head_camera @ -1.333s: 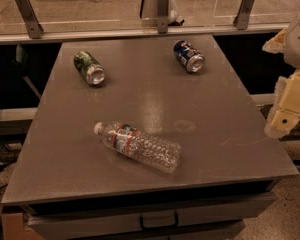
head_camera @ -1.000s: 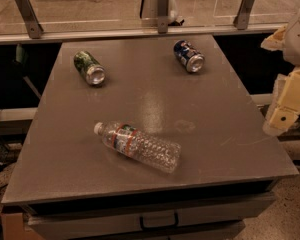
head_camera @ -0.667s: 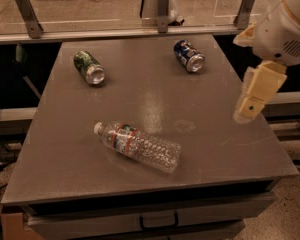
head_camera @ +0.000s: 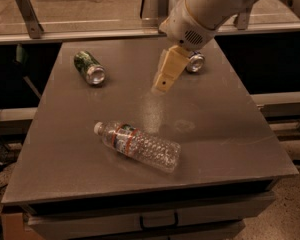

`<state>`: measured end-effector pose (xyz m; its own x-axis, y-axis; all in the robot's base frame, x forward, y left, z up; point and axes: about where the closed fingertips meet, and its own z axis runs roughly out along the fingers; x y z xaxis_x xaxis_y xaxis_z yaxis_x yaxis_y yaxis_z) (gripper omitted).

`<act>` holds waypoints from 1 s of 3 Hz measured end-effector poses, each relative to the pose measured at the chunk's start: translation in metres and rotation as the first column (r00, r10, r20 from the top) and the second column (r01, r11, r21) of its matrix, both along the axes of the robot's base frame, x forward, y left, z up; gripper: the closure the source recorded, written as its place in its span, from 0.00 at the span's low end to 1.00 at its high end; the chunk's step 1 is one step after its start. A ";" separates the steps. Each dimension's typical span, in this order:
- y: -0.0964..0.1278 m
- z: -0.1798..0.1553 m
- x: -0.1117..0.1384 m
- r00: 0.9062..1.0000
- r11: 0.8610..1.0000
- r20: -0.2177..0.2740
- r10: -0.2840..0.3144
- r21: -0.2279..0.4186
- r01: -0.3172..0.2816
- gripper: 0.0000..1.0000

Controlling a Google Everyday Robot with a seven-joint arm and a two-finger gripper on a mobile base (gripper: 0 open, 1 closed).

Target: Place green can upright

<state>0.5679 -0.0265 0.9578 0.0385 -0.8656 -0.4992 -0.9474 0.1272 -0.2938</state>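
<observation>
Swung the gripper (head_camera: 161,85) in from beyond the desk's (head_camera: 230,129) 3 o'clock edge to hang over its middle, toward 12. Kept its grip spread open. Left the green can (head_camera: 89,68) lying on its side near 10 o'clock, well apart; probably mid-approach. Saw bare desk between them, with the clear water bottle (head_camera: 140,146) at 6 and another can (head_camera: 195,62) at 1, both off that path. Judged a nudge might roll the green can toward the 9 o'clock edge.
</observation>
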 end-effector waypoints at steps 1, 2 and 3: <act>0.000 0.000 0.000 1.000 1.000 0.000 0.000 0.000 0.000 0.00; 0.013 -0.003 0.017 1.000 0.999 0.005 -0.024 0.046 0.024 0.00; 0.041 -0.011 0.056 0.997 0.992 -0.005 -0.076 0.096 0.076 0.00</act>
